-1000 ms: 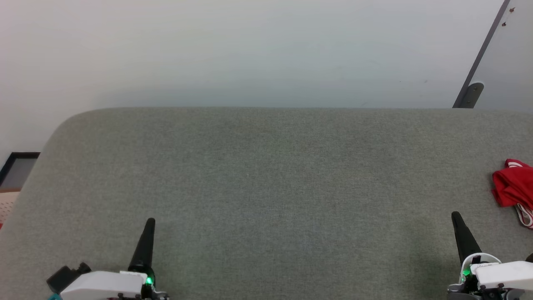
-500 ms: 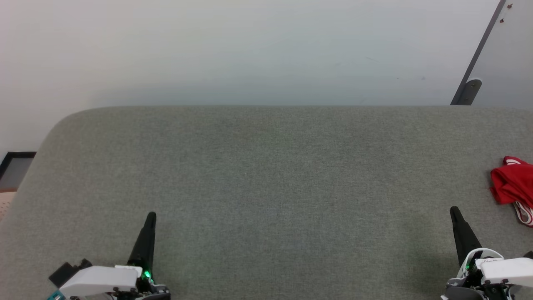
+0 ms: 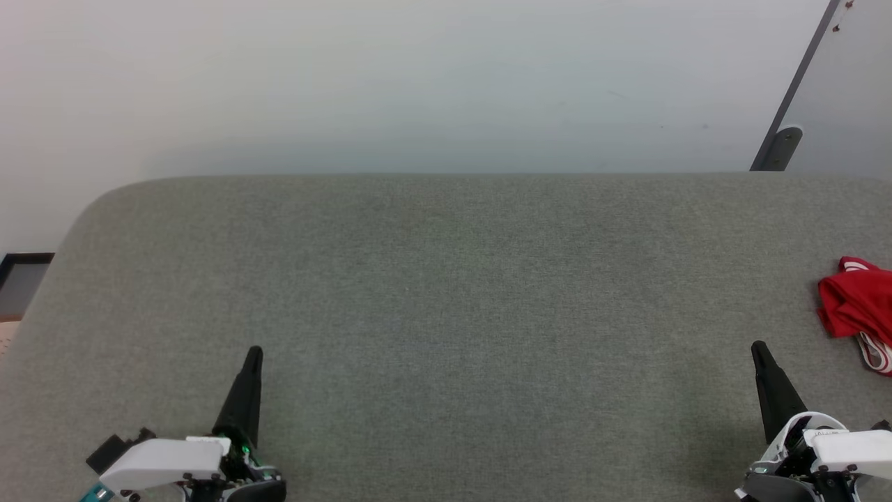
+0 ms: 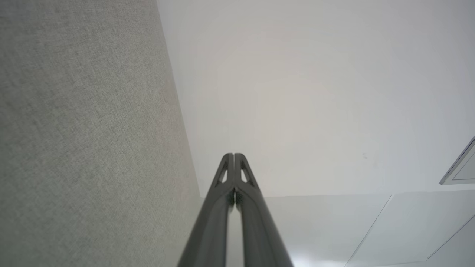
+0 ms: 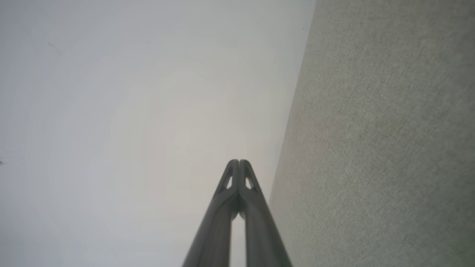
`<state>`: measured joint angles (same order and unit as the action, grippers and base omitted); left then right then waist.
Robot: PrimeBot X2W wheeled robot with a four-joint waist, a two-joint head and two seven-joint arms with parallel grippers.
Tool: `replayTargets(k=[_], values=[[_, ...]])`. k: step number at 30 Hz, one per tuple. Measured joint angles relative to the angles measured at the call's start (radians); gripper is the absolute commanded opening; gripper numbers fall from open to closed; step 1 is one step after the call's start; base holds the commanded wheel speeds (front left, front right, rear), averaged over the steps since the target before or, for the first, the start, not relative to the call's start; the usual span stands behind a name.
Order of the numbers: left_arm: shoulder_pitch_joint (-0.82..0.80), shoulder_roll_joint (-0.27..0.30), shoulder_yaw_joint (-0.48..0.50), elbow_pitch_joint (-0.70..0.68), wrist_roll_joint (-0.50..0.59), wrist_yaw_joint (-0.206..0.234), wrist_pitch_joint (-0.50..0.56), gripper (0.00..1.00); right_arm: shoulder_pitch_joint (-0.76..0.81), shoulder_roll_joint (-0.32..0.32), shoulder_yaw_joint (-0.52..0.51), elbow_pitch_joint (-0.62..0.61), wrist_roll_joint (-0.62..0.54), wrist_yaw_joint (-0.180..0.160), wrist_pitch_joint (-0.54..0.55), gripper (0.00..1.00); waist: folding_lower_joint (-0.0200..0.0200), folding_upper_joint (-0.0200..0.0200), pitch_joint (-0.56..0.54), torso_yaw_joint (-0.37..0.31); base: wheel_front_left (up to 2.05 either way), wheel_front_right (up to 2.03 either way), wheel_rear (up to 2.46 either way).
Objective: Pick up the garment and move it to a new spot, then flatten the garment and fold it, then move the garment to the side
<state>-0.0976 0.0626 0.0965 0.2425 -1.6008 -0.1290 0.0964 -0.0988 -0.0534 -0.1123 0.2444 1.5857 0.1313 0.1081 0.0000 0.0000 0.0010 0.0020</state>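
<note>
The top (image 3: 856, 307) is red and lies in a crumpled heap at the far right of the grey table (image 3: 446, 279). Part of it runs off the right edge of the head view. A white and red striped edge sticks out at its lower side. Nothing touches it.

The left gripper (image 3: 254, 353) is low on the left, over the table. Its two dark fingers (image 4: 215, 222) are pressed together, tip to tip, and hold nothing. The right gripper (image 3: 757, 346) is low on the right. Its fingers (image 5: 259, 230) are pressed together too and hold nothing. It is near the top but apart from it, with bare table between them.

The two grippers are well apart. Both point toward the pale wall (image 3: 418, 84) behind the table. A thin grey bar (image 3: 779, 148) leans in the upper right corner.
</note>
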Motion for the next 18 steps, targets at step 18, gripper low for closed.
replayTargets(k=[18], values=[[-0.006, -0.003, 0.005, 0.003, -0.021, 0.000, 0.009, 0.00, -0.009, 0.002, -0.002, 0.001, 0.025, 0.000, 0.007, 0.00, 0.0000, 0.0000, 0.002, -0.002, 0.00, 0.00, 0.00]])
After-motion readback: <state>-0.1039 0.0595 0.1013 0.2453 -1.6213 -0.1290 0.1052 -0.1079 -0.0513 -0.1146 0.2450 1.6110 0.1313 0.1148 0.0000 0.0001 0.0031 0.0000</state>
